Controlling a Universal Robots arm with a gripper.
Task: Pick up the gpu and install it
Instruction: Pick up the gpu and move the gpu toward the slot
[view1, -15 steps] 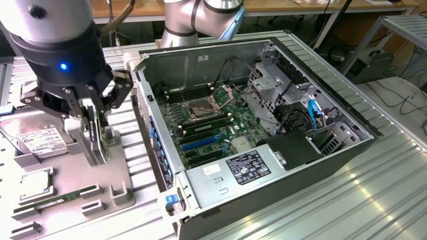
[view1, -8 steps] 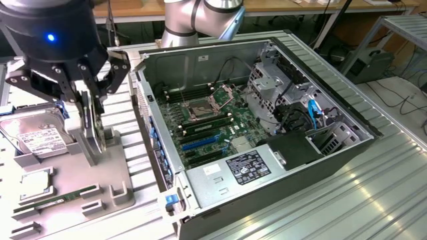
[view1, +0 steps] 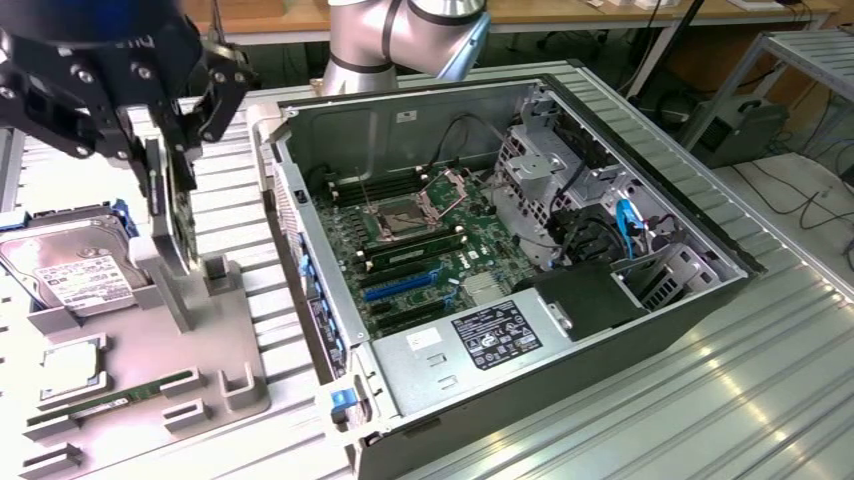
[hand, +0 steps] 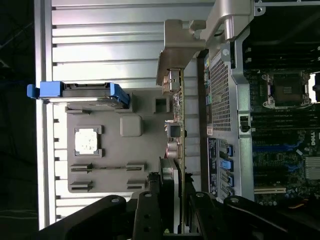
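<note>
Graphics card (view1: 174, 225): upright, edge-on, clamped in the narrow claw (view1: 168, 175) over the grey tray (view1: 220, 340), beside the open computer case (view1: 400, 110). Exterior view: hard drive (view1: 74, 270), white label unreadable. Wrist view: the card's metal end bracket (hand: 172, 55), facing away from the claw.

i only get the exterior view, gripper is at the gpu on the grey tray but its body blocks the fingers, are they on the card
Observer: Yes. In the wrist view the gpu runs edge-on between the fingers of the gripper, one against each face.
Operator: which end has the bracket
Observer: The end away from the gripper. The silvery bracket sits there, close beside the case wall.
Operator: is the card skewed in the grip
Observer: No. It runs straight out from between the fingers, parallel to the case wall.
</note>
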